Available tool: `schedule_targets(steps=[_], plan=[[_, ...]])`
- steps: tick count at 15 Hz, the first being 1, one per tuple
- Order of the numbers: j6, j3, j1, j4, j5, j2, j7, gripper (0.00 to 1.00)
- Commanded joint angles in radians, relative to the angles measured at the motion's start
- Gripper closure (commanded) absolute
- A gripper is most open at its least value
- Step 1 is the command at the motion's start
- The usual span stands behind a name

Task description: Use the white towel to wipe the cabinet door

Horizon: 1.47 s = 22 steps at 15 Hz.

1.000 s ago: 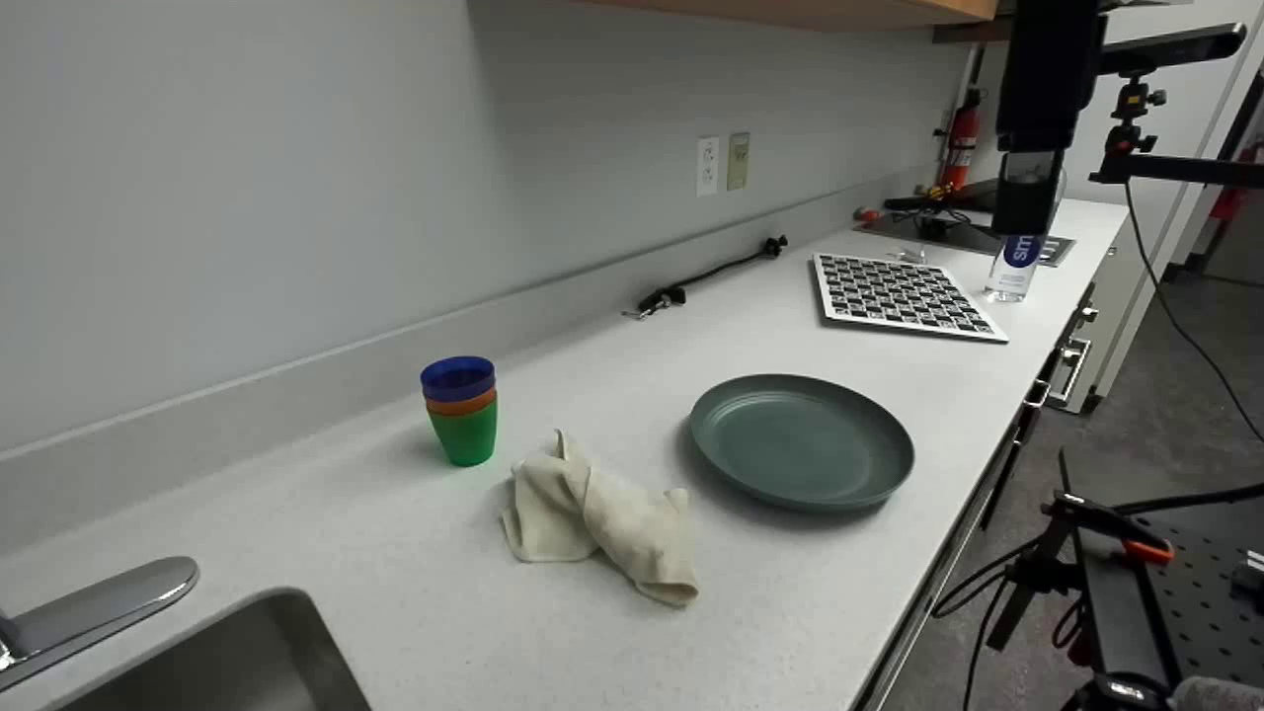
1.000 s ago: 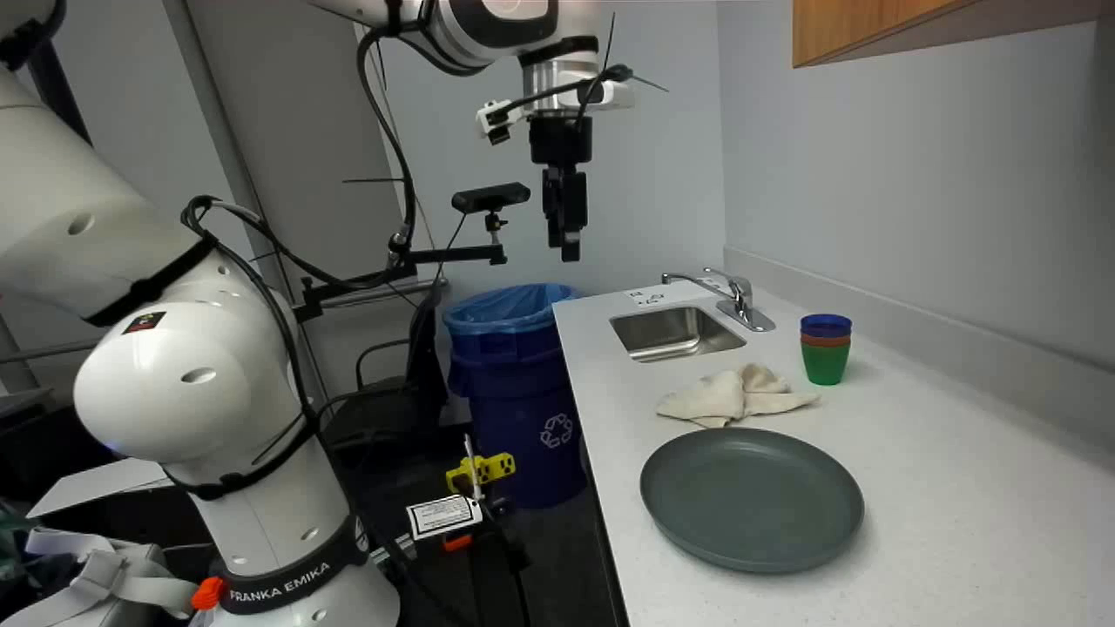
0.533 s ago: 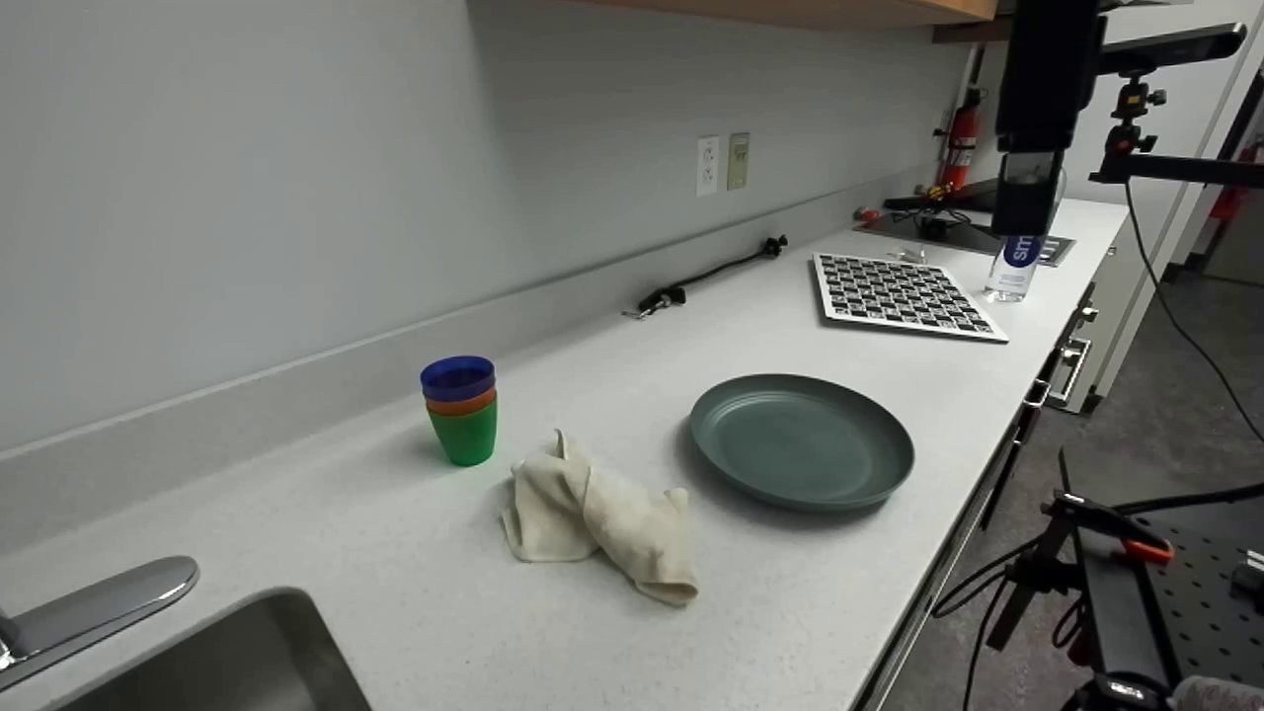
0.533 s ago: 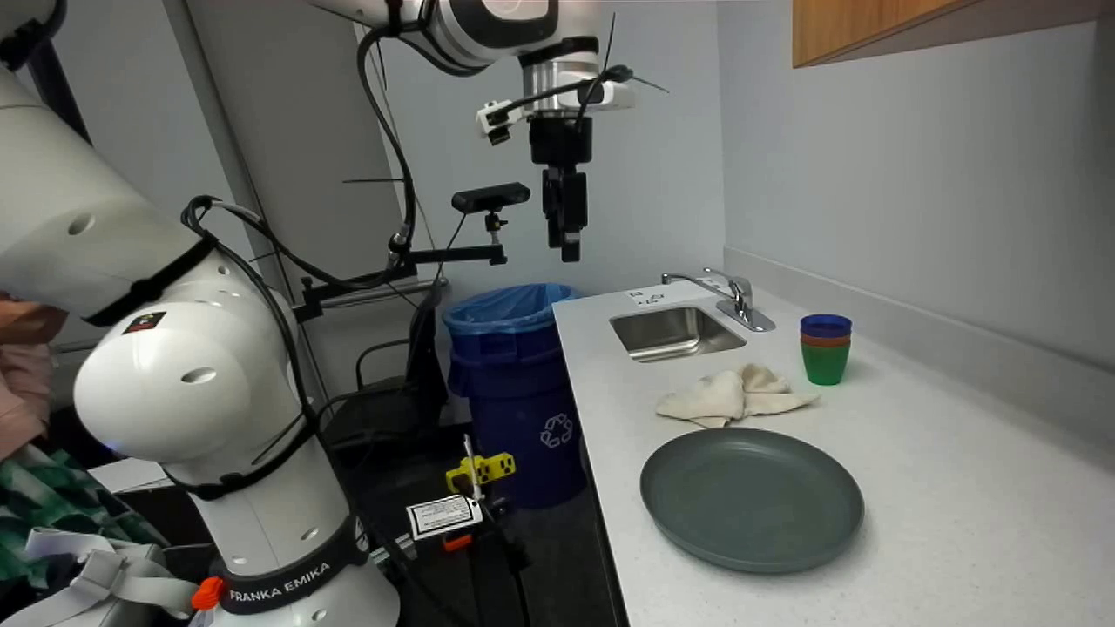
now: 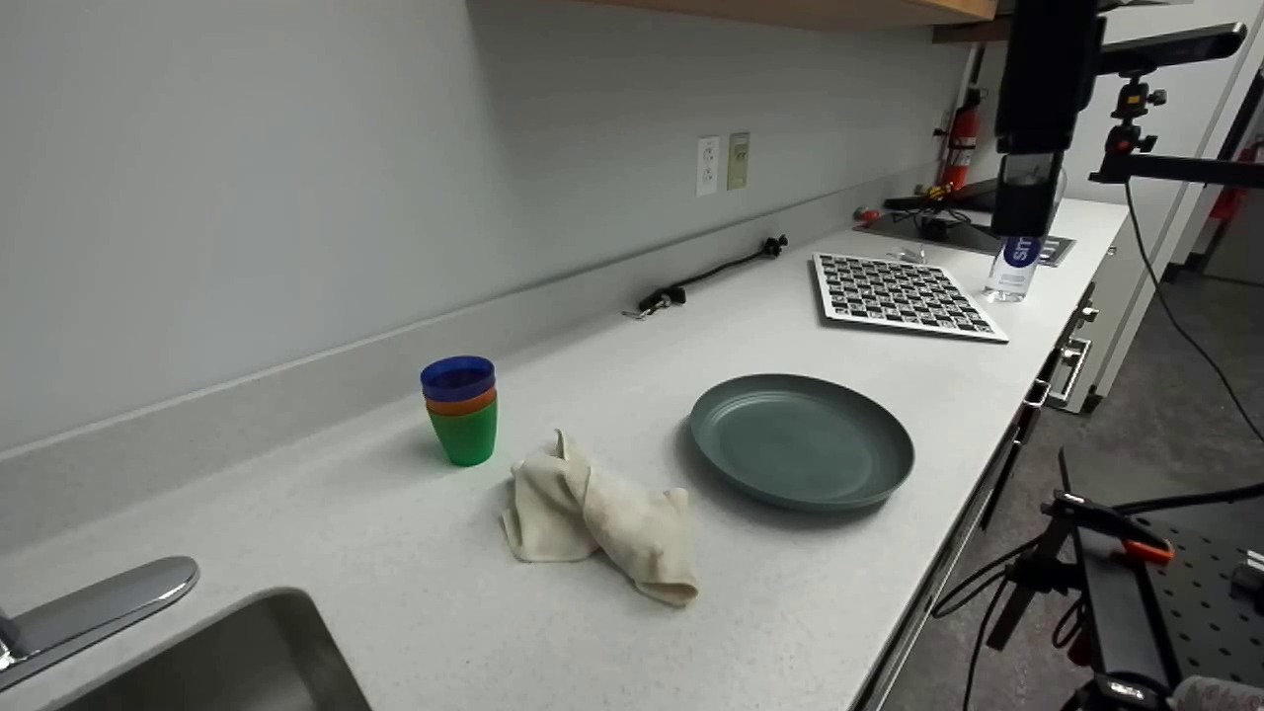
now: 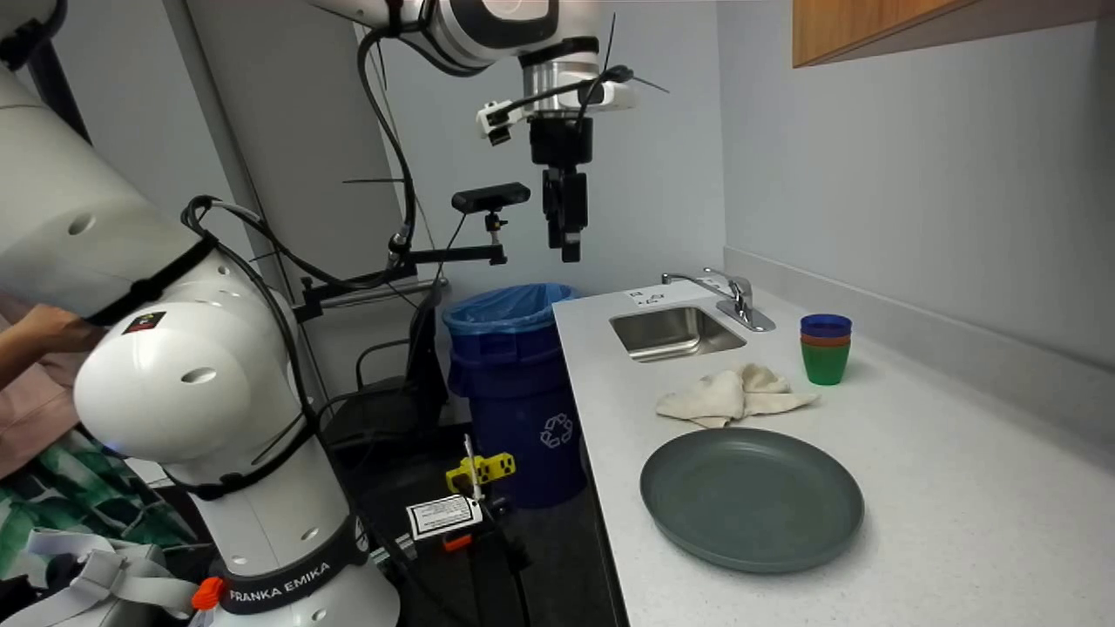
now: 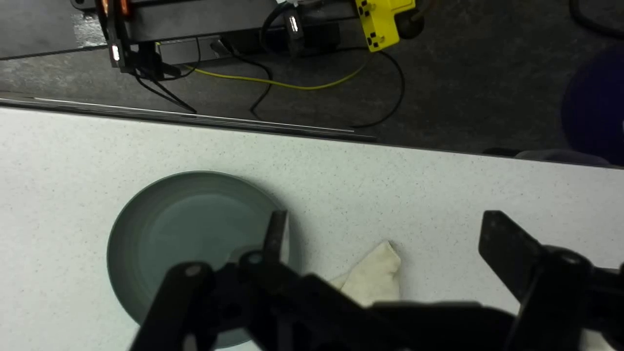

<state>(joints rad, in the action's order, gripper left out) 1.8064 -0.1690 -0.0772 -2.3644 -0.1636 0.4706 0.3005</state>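
The white towel, cream coloured and crumpled, lies on the counter in both exterior views [image 5: 612, 523] [image 6: 727, 396]. In the wrist view a corner of the towel [image 7: 375, 278] shows, and the rest is hidden behind the gripper body. My gripper [image 7: 385, 217] is open and empty, with its fingers wide apart. It hangs high above the counter in both exterior views [image 5: 1027, 197] [image 6: 564, 244], apart from the towel. A wooden cabinet [image 6: 880, 30] is mounted on the wall above the counter. Its underside and edge also show in an exterior view [image 5: 839, 12].
A dark green plate [image 6: 753, 501] lies beside the towel. Stacked cups [image 6: 825, 350] stand near the wall. A sink [image 6: 675, 335] with a faucet [image 6: 740, 300] is at the counter's end. A checkered board [image 5: 904, 296] and a bottle [image 5: 1009, 276] stand farther along.
A person in pink and green has come into view behind the arm in an exterior view, with a forearm now showing. The gripper, towel, plate and cups have not moved.
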Motion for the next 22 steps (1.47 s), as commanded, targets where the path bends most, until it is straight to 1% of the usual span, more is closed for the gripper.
schedule_targets(steps=[1,4,6,8,10,13,15,17,18,20,22], plan=[[0.016,0.002,0.002,0.01,0.015,-0.023,-0.007,0.0],[0.042,-0.005,0.0,0.018,0.034,-0.061,-0.01,0.0],[0.081,-0.006,-0.003,0.021,0.043,-0.096,-0.023,0.0],[0.161,-0.014,-0.002,0.025,0.073,-0.143,-0.028,0.0],[0.257,-0.014,0.0,0.038,0.104,-0.203,-0.035,0.0],[0.364,-0.003,0.004,0.093,0.144,-0.327,-0.038,0.0],[0.412,0.0,0.001,0.141,0.168,-0.411,-0.022,0.0],[0.422,0.005,-0.007,0.192,0.176,-0.483,-0.004,0.0],[0.417,0.012,-0.013,0.111,0.151,-0.395,-0.018,0.0],[0.418,0.015,-0.014,0.127,0.151,-0.43,-0.019,0.0],[0.418,0.015,-0.014,0.123,0.151,-0.424,-0.018,0.0]])
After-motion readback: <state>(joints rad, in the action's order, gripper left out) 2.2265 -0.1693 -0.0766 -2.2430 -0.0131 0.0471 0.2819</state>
